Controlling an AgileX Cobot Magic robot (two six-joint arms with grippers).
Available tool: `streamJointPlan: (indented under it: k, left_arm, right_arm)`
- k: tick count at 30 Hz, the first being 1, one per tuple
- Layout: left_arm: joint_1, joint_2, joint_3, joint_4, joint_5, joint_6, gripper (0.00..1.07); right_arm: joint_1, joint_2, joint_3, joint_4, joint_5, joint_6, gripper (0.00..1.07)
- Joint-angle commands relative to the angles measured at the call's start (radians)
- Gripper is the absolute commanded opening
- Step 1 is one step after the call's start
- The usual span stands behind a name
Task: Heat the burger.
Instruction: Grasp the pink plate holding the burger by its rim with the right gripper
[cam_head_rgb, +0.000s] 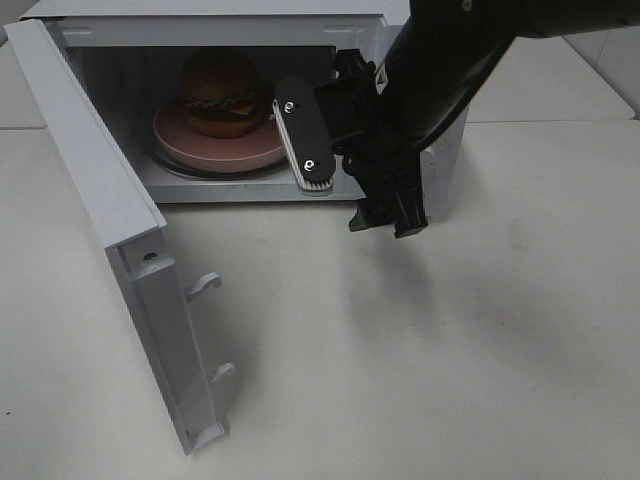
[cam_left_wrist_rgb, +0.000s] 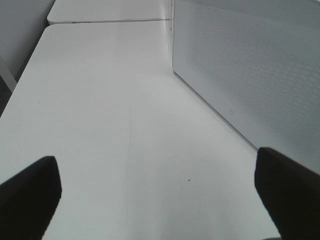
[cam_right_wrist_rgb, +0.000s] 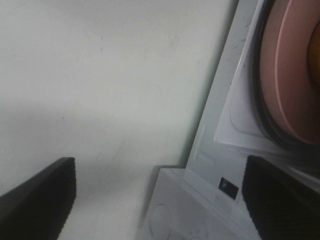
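A: Item: burger (cam_head_rgb: 220, 92). Inside microwave (cam_head_rgb: 200, 30), on pink plate (cam_head_rgb: 175, 138). Door (cam_head_rgb: 90, 170) swung wide.

B: Right gripper (cam_head_rgb: 385, 225): before the microwave's mouth, jaws spread, empty. Left gripper (cam_left_wrist_rgb: 157, 192): beside the open door's outer face, jaws spread, empty.

A: Step, as I judge it: shut door. Push its outer face near the latch edge, evenly, until the hooks seat.

B: Writing: none legible. One mark on the door's outer face, too small to read.
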Motion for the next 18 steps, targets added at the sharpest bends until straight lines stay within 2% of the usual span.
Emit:
streamJointPlan:
  k: [1, 6, 9, 11, 18]
  left_arm:
    - [-0.008, -0.021, 0.003, 0.003, -0.015, -0.007, 1.0]
    - [-0.008, -0.021, 0.003, 0.003, -0.015, -0.007, 1.0]
    - [-0.008, -0.021, 0.003, 0.003, -0.015, -0.007, 1.0]
    - [-0.008, -0.021, 0.003, 0.003, -0.015, -0.007, 1.0]
    - [-0.008, -0.021, 0.003, 0.003, -0.015, -0.007, 1.0]
  right_arm:
    - [0.017, 0.025, -0.038, -0.003, -0.003, 0.007, 0.86]
    - [0.051, 0.099, -0.127, -0.009, -0.02, 0.007, 0.85]
    - [0.051, 0.111, -0.14, -0.01, -0.021, 0.007, 0.84]
    - [0.051, 0.156, -0.196, -0.01, -0.027, 0.007, 0.84]
    - [0.051, 0.241, -0.287, -0.022, -0.039, 0.022, 0.83]
